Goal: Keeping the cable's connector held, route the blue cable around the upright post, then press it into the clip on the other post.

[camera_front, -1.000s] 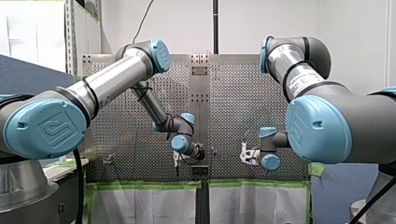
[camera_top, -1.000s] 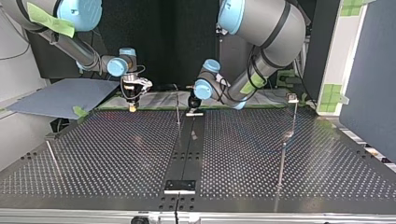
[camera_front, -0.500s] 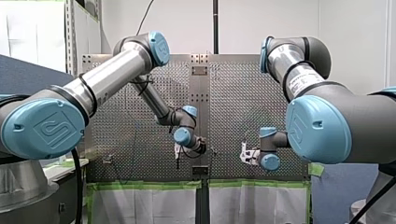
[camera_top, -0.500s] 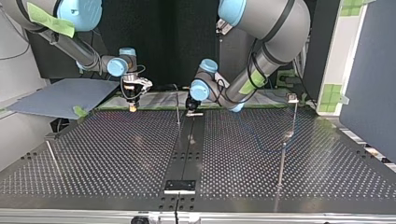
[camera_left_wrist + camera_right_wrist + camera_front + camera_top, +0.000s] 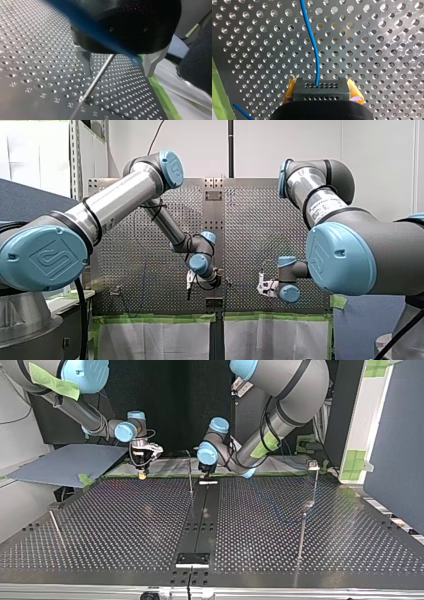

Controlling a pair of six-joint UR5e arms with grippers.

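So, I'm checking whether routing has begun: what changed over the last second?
My left gripper slid toward the top view's left, nearer the thin upright post, as that arm's elbow rose. My right gripper stayed put, shut on the connector, with the blue cable running out of it.

We see a perforated table (image 5: 125,525), dark centre strip (image 5: 200,520), thin upright post (image 5: 190,475) upper centre, clip-topped post (image 5: 315,480) right, green tape (image 5: 165,476) along the far edge.

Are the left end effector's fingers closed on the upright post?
No, the left end effector has its fingers apart, the upright post between them untouched.
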